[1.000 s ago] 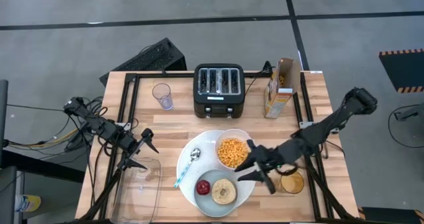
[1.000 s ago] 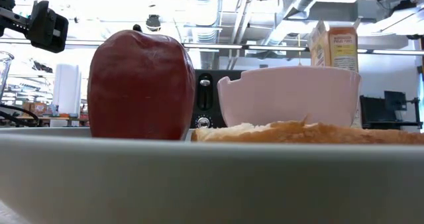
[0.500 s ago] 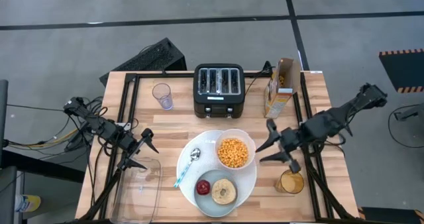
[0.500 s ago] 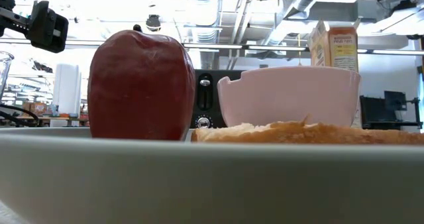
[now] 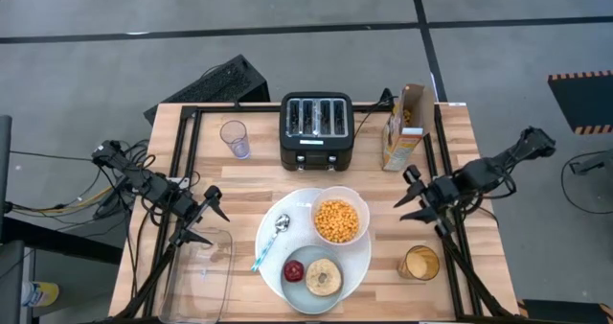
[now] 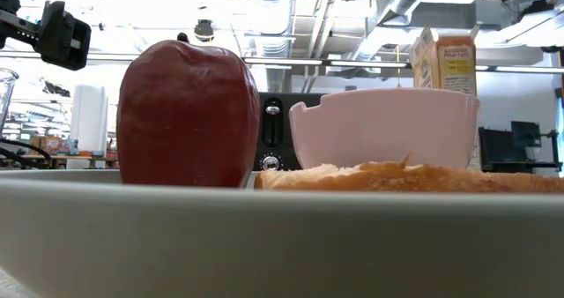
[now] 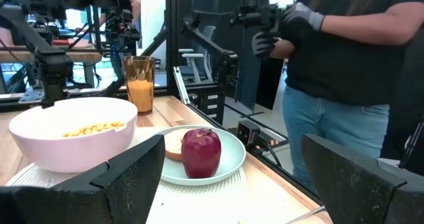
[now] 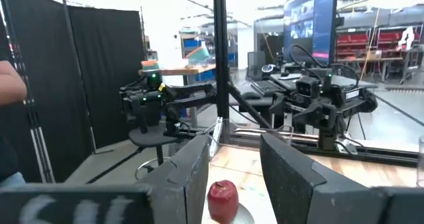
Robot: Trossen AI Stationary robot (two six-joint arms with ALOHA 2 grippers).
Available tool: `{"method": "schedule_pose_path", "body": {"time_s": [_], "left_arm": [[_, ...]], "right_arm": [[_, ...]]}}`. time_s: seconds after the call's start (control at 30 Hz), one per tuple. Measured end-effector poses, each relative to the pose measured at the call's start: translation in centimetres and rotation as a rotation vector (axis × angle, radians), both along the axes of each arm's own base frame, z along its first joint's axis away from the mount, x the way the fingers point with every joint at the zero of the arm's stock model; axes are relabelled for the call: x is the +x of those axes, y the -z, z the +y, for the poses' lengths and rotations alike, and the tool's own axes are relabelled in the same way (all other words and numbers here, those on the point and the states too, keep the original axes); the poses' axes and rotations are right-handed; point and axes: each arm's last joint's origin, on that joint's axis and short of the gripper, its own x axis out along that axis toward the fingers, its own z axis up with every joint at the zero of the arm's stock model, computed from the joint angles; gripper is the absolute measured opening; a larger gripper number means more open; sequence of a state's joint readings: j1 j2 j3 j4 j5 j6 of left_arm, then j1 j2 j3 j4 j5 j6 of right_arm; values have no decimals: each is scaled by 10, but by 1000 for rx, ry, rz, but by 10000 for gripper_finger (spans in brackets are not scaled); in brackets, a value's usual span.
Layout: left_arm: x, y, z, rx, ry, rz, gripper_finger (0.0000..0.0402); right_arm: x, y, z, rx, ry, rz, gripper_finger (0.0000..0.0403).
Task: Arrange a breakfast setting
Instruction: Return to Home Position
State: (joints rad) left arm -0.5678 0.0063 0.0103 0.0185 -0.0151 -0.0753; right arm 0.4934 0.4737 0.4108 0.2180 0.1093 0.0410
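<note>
A large round white plate (image 5: 287,209) lies at the table's near middle. On it stand a white bowl (image 5: 337,220) of yellow cereal and a small pale-blue plate (image 5: 308,292) bearing a red apple (image 5: 293,269) and a toasted bagel (image 5: 324,277). A blue-handled spoon (image 5: 269,240) lies on the big plate's left part. My left gripper (image 5: 215,228) waits open at the table's left, level, pointing at the plates. My right gripper (image 5: 407,195) hovers open near the table's right edge, right of the bowl, with nothing between its fingers.
A glass of orange juice (image 5: 420,263) stands near the front right corner. A black toaster (image 5: 317,129), a cereal box (image 5: 403,126) and an empty glass (image 5: 235,138) stand at the back. A clear container (image 5: 203,266) lies front left. A person (image 7: 344,85) stands beyond the table.
My right gripper has drawn back from beside the bowl and the juice glass toward the table's right and far edges, rolling about its own line as it went. Its fingers hold nothing. The plates, bowl and glass have stayed where they were.
</note>
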Motion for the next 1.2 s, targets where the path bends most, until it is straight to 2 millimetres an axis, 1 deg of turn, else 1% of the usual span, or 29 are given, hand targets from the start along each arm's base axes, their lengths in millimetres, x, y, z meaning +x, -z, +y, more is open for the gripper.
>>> {"method": "schedule_pose_path", "body": {"time_s": [0.2, 0.33, 0.47, 0.63, 0.93, 1.07, 1.13, 1.2], "left_arm": [[0, 0, 0, 0, 0, 0, 339], [0, 0, 0, 0, 0, 0, 339], [0, 0, 0, 0, 0, 0, 339], [0, 0, 0, 0, 0, 0, 339], [0, 0, 0, 0, 0, 0, 339], [0, 0, 0, 0, 0, 0, 339], [0, 0, 0, 0, 0, 0, 339], [0, 0, 0, 0, 0, 0, 339]], "right_arm": [[-20, 25, -11, 6, 2, -11, 159], [-30, 37, -16, -1, 9, 9, 159], [-36, 49, -22, 0, 72, 28, 159], [-42, 61, -29, 16, 172, 103, 159], [-42, 75, -34, -57, 346, 218, 159], [-42, 76, -34, -59, 368, 228, 159], [-40, 82, -34, -52, 368, 243, 159], [-38, 92, -32, -36, 369, 278, 159]]}}
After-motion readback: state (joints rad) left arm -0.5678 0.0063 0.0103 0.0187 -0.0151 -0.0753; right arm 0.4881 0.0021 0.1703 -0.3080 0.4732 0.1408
